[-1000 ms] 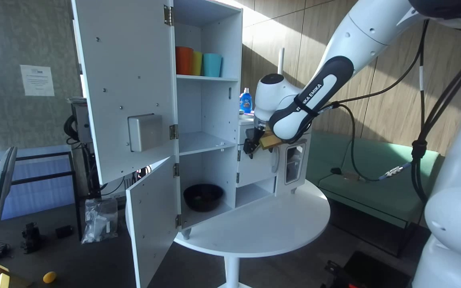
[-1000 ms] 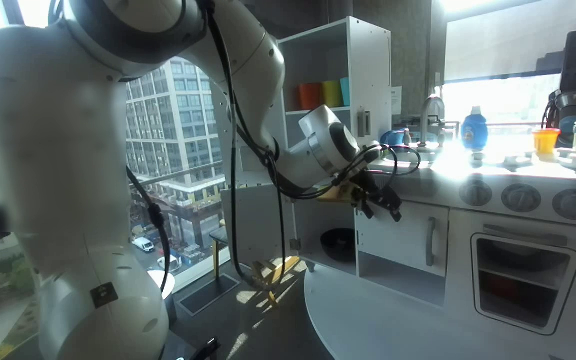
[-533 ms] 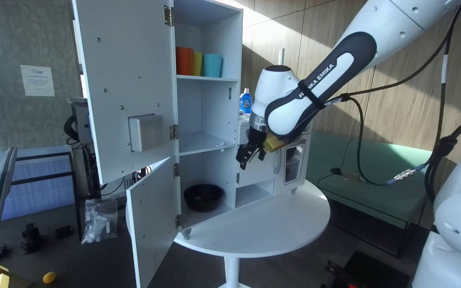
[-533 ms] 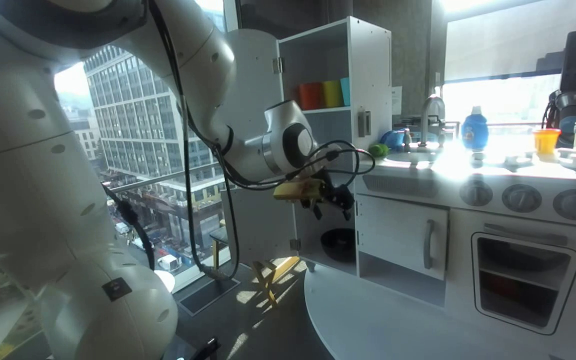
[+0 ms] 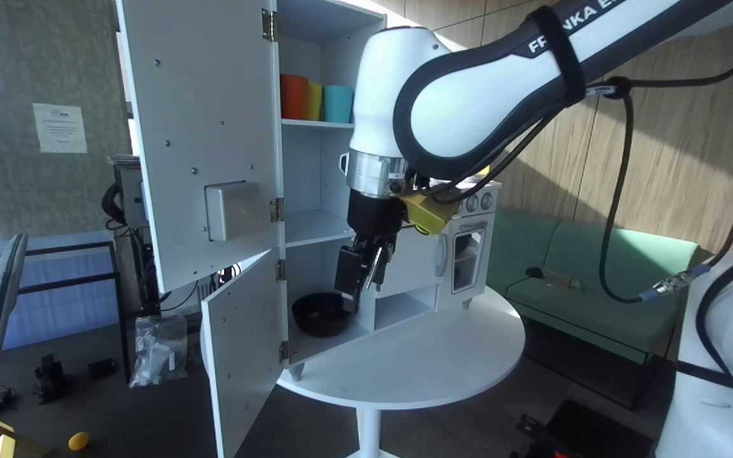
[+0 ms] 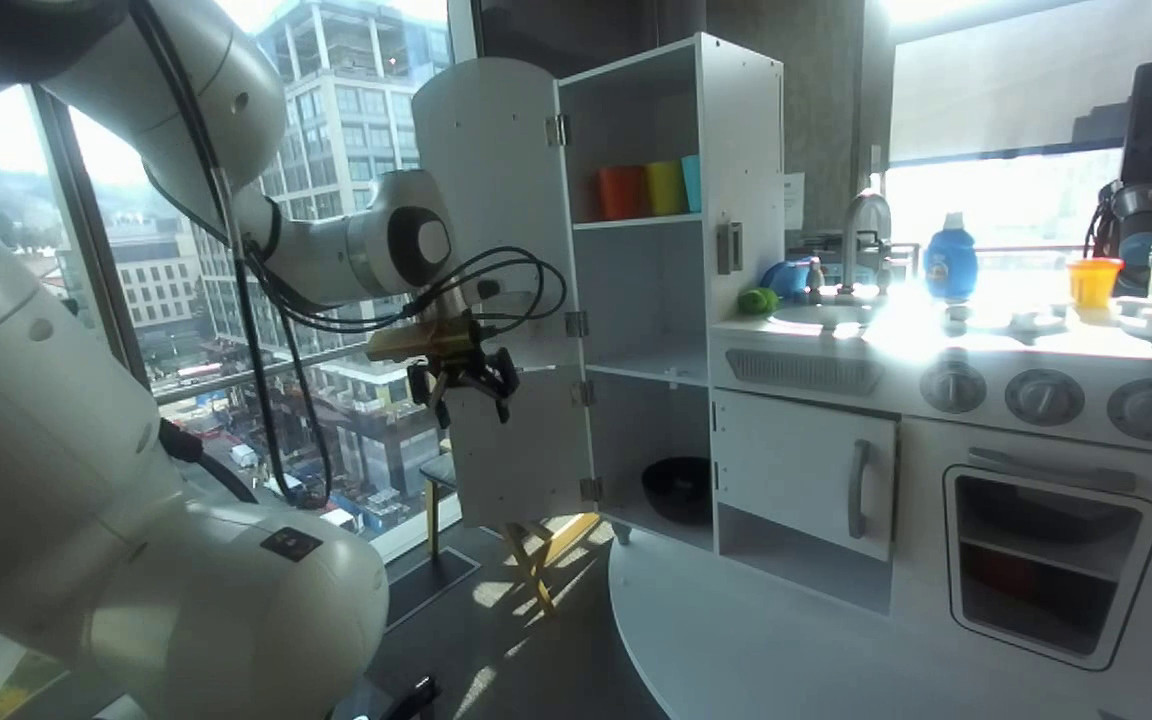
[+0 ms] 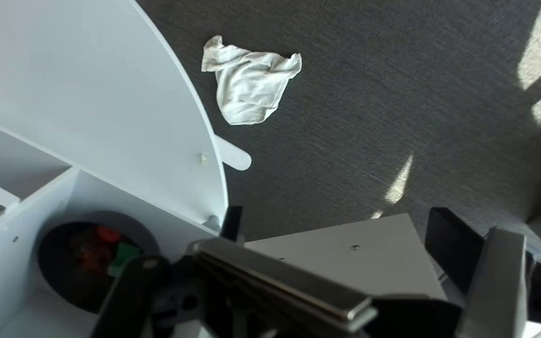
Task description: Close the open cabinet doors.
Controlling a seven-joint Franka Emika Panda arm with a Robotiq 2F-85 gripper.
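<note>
in an exterior view, one tall upper cabinet door (image 5: 204, 140) and one shorter lower cabinet door (image 5: 247, 356) stand open. in an exterior view, three cups (image 6: 664, 188) are on one shelf (image 6: 636, 223). in the wrist view, the two fingers (image 7: 493, 281) stand wide apart, holding nothing.

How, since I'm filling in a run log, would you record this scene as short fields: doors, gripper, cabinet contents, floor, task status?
upper door: open, swung out on its hinges
lower door: open, swung out on its hinges
gripper: open, nothing seen in its grasp
upper shelf: orange-red cup, yellow cup, light blue cup
bottom compartment: black bowl; the wrist view shows red and green items inside, too dark to identify
floor: white cloth lying on it
task status: neither door closed yet
</note>
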